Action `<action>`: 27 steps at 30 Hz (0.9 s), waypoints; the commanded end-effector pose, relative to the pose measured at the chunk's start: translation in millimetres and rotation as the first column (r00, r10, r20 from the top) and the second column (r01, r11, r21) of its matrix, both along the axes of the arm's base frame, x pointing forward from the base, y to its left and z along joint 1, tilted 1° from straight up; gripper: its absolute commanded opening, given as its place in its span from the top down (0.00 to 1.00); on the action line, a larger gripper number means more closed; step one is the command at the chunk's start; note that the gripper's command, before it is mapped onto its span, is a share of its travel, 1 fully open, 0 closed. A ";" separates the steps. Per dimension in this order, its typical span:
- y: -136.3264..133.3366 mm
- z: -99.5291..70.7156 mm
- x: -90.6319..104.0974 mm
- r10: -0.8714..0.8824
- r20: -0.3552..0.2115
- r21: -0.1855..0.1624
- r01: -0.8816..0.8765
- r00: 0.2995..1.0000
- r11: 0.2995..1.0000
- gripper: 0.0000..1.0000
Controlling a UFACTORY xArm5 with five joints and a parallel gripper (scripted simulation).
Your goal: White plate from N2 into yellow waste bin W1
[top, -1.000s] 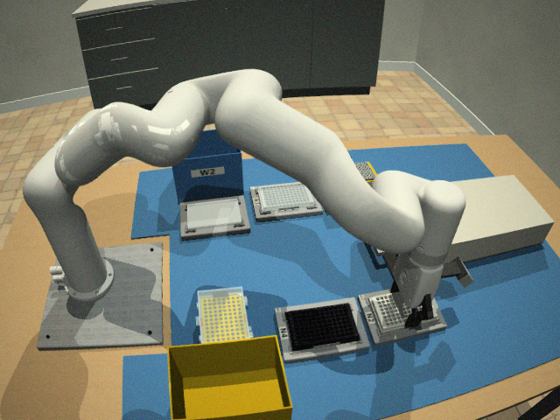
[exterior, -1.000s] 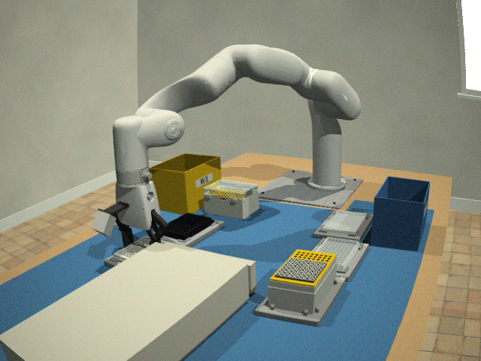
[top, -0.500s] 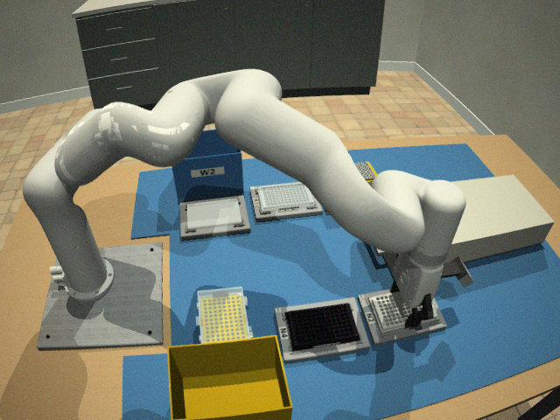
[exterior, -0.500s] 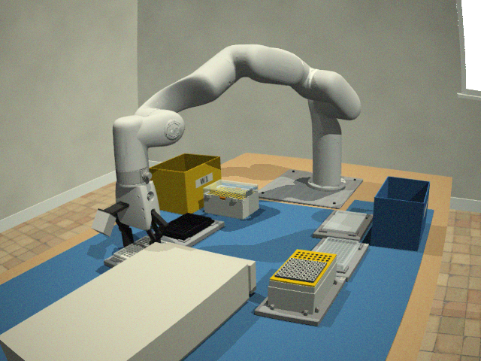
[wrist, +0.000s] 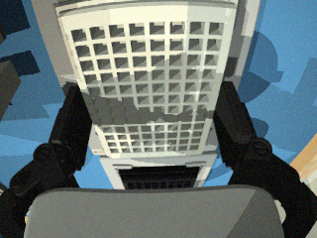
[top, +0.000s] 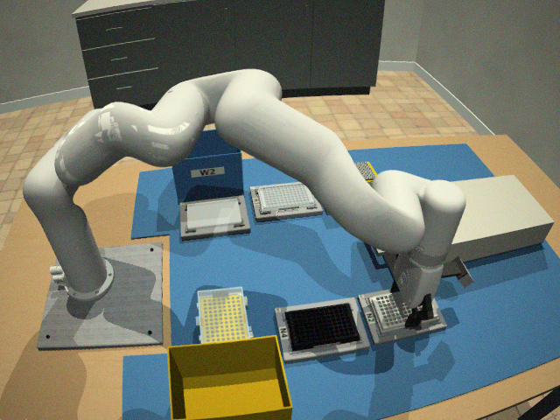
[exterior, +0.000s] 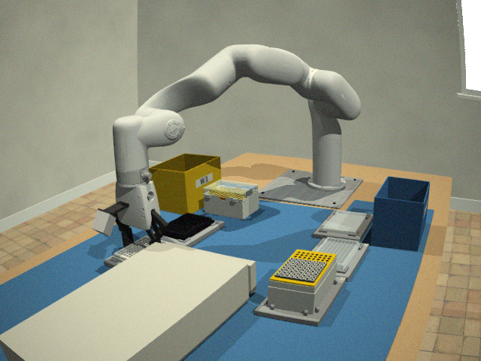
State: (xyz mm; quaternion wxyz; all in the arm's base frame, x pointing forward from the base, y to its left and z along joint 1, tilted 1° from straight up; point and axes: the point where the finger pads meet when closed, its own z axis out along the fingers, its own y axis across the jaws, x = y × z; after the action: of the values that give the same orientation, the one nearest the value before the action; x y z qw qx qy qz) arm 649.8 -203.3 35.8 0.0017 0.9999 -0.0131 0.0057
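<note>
Gripper (wrist: 155, 133) clamped across the white plate (wrist: 151, 73) — plate seated in nest N2 (top: 434, 326), lower right of top view. Grasp step; next, likely straight lift — then carry to yellow bin W1 (top: 226, 347).

White gridded plate (wrist: 149, 66), yellow bin (top: 228, 357), blue mat (top: 280, 266).

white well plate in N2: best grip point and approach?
Take the white gridded well plate across its two long side walls, from straight above. It lies flat in the grey nest N2, so only the top and edges are free. The hand is already there: a black finger on each long side, shut on the plate, still seated.
</note>
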 end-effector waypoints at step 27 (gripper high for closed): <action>-0.5 8.6 1.3 0.000 0.005 -0.002 0.000 1.000 1.000 1.00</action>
State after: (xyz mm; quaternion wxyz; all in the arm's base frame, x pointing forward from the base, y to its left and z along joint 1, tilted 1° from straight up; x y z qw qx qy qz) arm 649.7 -203.3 39.8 0.0017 0.9999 -0.0131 0.0056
